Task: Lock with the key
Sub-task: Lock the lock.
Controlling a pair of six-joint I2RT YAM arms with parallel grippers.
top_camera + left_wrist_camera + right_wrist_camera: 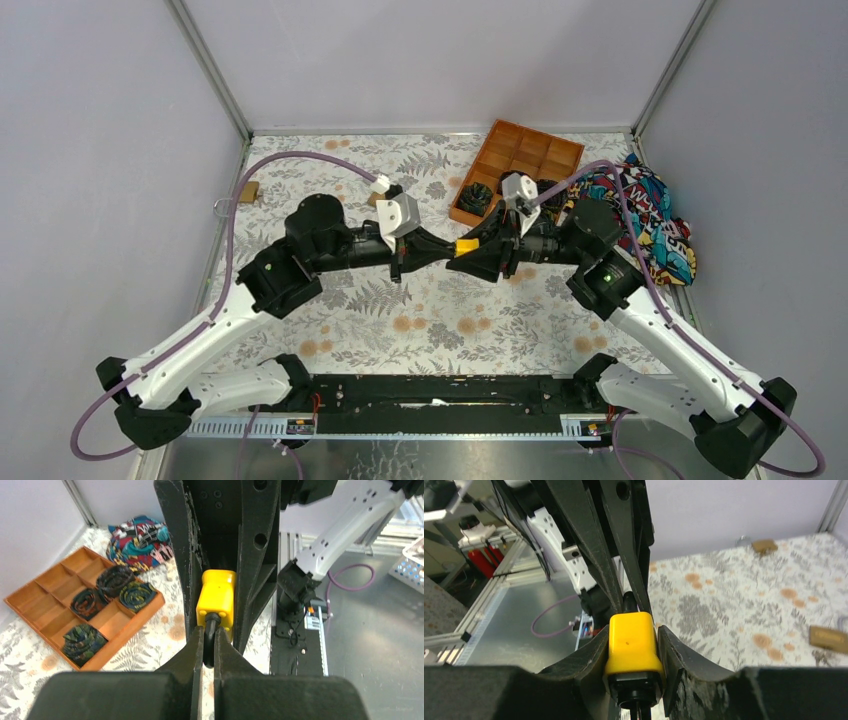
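The left pincer (205, 645) is pressed together on the dark head of the key (210, 626), whose shaft enters the end of a yellow padlock (466, 246). The right pincer (631, 642) is clamped on the padlock's two sides. The two arms meet tip to tip above the middle of the tabletop (420, 320), with the lock held in the air between them. Toward the far right lies a wooden tray (520, 160) divided into compartments. Four dark patterned rolls (82, 639) sit in those at its nearer end. The padlock's body is glossy bright yellow with rounded corners and a black end. A floral cloth covers the tabletop. A bright multicoloured fabric (655, 220) is bunched at the right edge, and a small wooden block (248, 192) lies far left. Pale walls with metal uprights enclose the space.
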